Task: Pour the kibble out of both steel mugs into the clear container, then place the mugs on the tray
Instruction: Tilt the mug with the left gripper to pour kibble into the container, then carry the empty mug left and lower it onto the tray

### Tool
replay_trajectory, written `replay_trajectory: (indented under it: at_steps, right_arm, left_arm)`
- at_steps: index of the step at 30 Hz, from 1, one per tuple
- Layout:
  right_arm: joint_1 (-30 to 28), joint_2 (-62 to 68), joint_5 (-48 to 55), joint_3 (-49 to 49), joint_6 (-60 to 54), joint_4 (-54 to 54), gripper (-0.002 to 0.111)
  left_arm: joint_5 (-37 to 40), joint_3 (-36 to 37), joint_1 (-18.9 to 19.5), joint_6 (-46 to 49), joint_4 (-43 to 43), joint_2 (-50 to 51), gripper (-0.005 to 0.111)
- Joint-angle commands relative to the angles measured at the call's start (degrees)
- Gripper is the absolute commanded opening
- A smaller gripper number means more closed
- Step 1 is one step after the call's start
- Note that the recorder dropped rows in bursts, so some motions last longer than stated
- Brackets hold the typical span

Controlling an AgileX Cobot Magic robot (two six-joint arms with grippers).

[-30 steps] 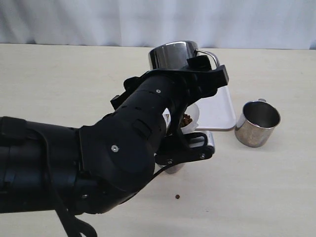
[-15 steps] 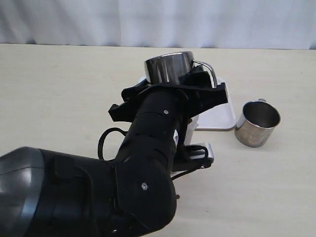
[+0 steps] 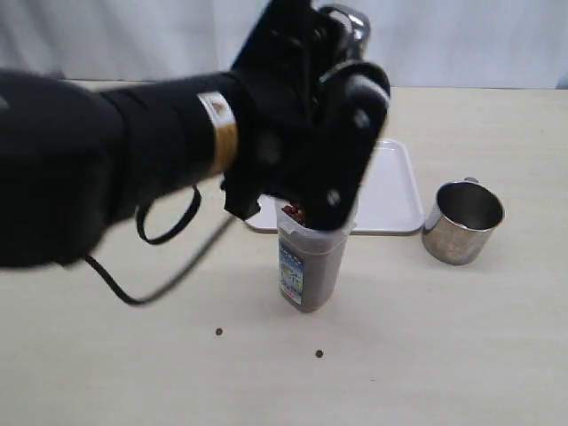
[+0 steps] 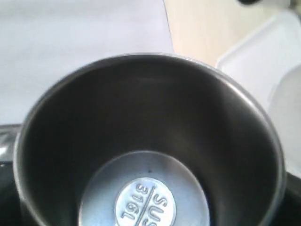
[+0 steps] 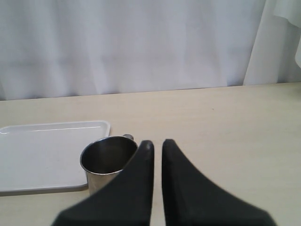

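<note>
- While my left gripper [image 3: 342, 71] hangs high above the clear container [image 3: 306, 266], its jaws are spread wide around the lifted steel mug [image 4: 150, 141]. The left arm [image 3: 133, 160] is smeared with blur in the exterior view, so I cannot tell where the fingers sit on the mug.
- Through the left wrist camera I look straight into that mug. It is bare steel inside, with a round "SUS 316L" stamp [image 4: 146, 203] on its floor.
- The clear container stands upright on the table [image 3: 461, 355]. Brown kibble [image 3: 295, 213] shows near its rim, and its blue-and-white label [image 3: 291, 271] faces the exterior camera.
- The tray [image 3: 395, 186] lies flat just behind the container, reaching out to its right.
- The standing steel mug [image 3: 461, 222] sits mouth up on the table, well right of the container and close by the tray's near corner. Its handle is turned away from the exterior camera.
- A few loose pellets [image 3: 319, 353] lie on the table in front of the container.
- My right gripper [image 5: 154, 143] has its fingers pressed together on nothing. Its wrist camera shows the standing mug just past the fingertips, but I cannot place this gripper against the container.
</note>
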Motion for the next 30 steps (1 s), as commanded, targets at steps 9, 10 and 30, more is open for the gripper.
replay_trajectory:
  at_steps: [9, 10, 30]
  right_arm:
    - [0.0, -0.2, 0.1, 0.1, -0.6, 0.3, 0.005]
    - [0.0, -0.2, 0.1, 0.1, -0.6, 0.3, 0.005]
    - [0.0, -0.2, 0.1, 0.1, -0.6, 0.3, 0.005]
  left_arm:
    - [-72.8, -3.5, 45.3, -22.2, -15.0, 14.9, 0.0]
    - [-73.6, -4.8, 46.4, -25.1, -15.0, 17.6, 0.0]
    - [-76.9, -30.2, 42.8, -36.1, -8.1, 54.9, 0.0]
